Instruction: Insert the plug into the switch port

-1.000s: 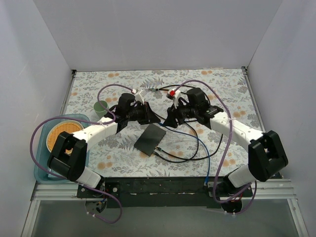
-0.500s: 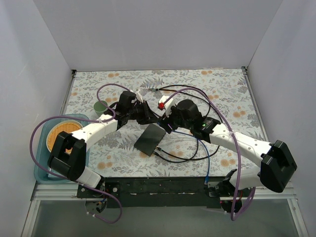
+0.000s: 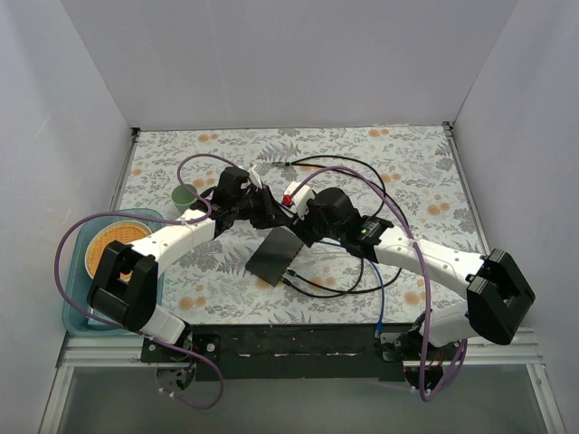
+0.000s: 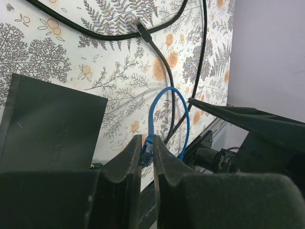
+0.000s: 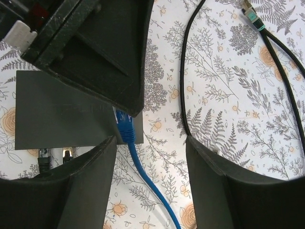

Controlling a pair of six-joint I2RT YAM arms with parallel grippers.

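Matt grey plastic box (image 5: 62, 112), glossy blue plug (image 5: 125, 128), printed matt tablecloth (image 5: 214, 71)

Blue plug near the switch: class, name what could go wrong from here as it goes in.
1. The left pincer pinches the blue plug narrowly; pushed at an angle against the switch, it might twist or slip.
2. The open right pincer straddles the blue cable right beside the left one, so they could collide.
3. Nothing grips the switch, so it may slide.
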